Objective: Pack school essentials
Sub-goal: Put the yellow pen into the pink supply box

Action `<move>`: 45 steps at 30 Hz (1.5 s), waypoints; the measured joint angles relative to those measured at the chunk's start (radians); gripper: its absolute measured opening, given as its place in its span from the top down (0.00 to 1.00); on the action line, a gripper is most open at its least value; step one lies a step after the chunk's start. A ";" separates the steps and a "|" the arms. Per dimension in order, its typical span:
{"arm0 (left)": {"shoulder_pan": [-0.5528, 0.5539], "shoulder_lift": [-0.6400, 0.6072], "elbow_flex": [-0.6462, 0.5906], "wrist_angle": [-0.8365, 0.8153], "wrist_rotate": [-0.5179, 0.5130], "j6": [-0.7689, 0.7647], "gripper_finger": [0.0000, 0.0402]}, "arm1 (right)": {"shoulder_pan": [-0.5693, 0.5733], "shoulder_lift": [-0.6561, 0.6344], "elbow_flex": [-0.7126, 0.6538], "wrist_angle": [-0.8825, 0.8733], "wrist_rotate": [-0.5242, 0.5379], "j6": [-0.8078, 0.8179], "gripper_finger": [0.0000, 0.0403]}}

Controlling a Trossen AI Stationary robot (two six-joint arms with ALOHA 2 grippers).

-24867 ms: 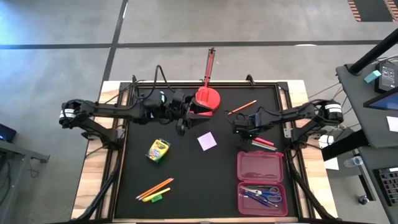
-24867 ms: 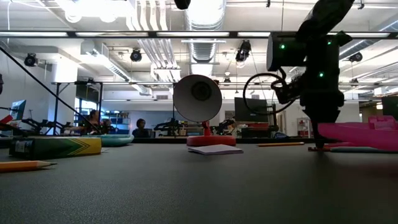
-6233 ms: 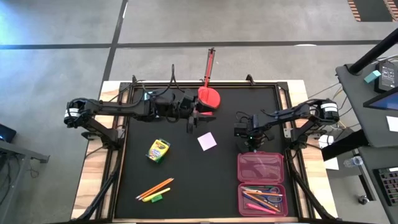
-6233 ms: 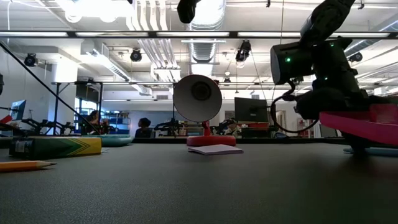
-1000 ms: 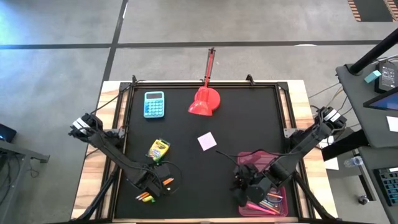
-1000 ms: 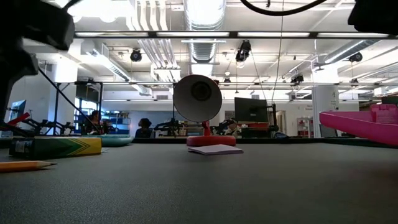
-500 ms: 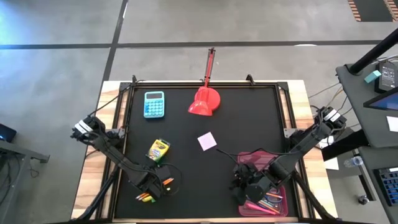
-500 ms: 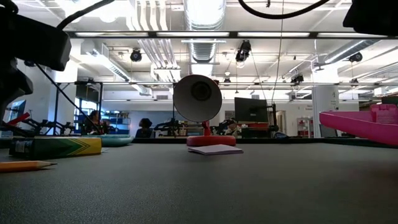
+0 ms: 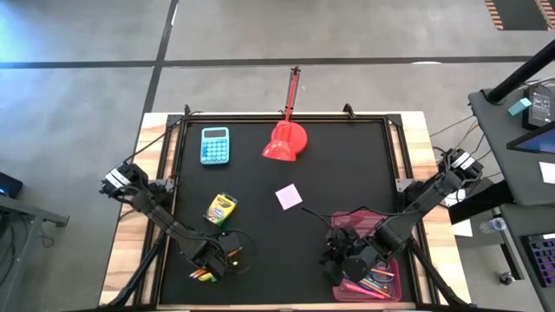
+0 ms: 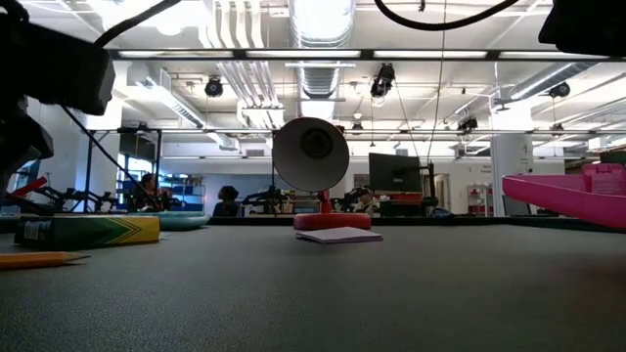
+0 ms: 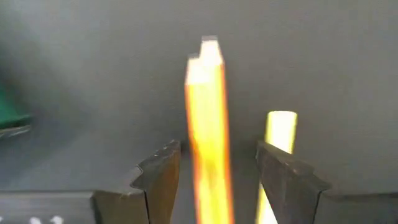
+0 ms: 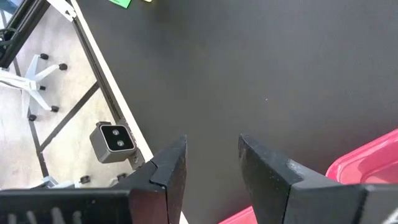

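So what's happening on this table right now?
The left gripper is down over the orange pencils near the table's front left, fingers open on either side of them, not closed yet. The right gripper hangs open and empty beside the pink case, which already holds pens and scissors. The crayon box and the pale pink note pad lie unpacked on the black mat. The calculator and red lamp sit at the back.

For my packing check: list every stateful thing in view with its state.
pink case: lid open, pens inside
left gripper: open, straddling the orange pencil
right gripper: open, empty, beside the case
crayon box: shut, flat on the mat
red lamp: standing upright
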 joint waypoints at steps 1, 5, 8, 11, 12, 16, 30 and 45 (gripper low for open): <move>0.000 0.000 0.000 0.029 0.007 0.016 0.52 | 0.000 0.000 0.000 0.000 0.000 0.000 0.67; -0.001 0.000 0.002 0.042 -0.007 0.021 0.52 | 0.000 0.000 0.000 0.000 0.000 0.000 0.67; 0.005 0.000 0.002 -0.012 -0.027 0.019 0.52 | 0.000 0.000 0.000 0.000 0.000 0.000 0.67; 0.007 0.000 0.004 -0.048 -0.027 0.019 0.52 | 0.000 0.000 0.000 0.000 0.000 0.000 0.67; 0.007 -0.001 0.008 -0.052 -0.027 0.019 0.52 | 0.000 0.000 0.000 0.000 0.000 0.000 0.67; 0.006 -0.002 0.009 -0.054 -0.025 0.020 0.52 | 0.000 0.001 0.000 -0.001 -0.001 0.000 0.67; -0.008 -0.011 0.064 0.021 0.003 0.021 0.52 | 0.000 0.001 0.000 -0.001 -0.002 0.000 0.67; -0.125 0.019 0.021 0.096 -0.140 0.161 0.52 | 0.000 0.001 0.000 -0.001 -0.002 0.000 0.67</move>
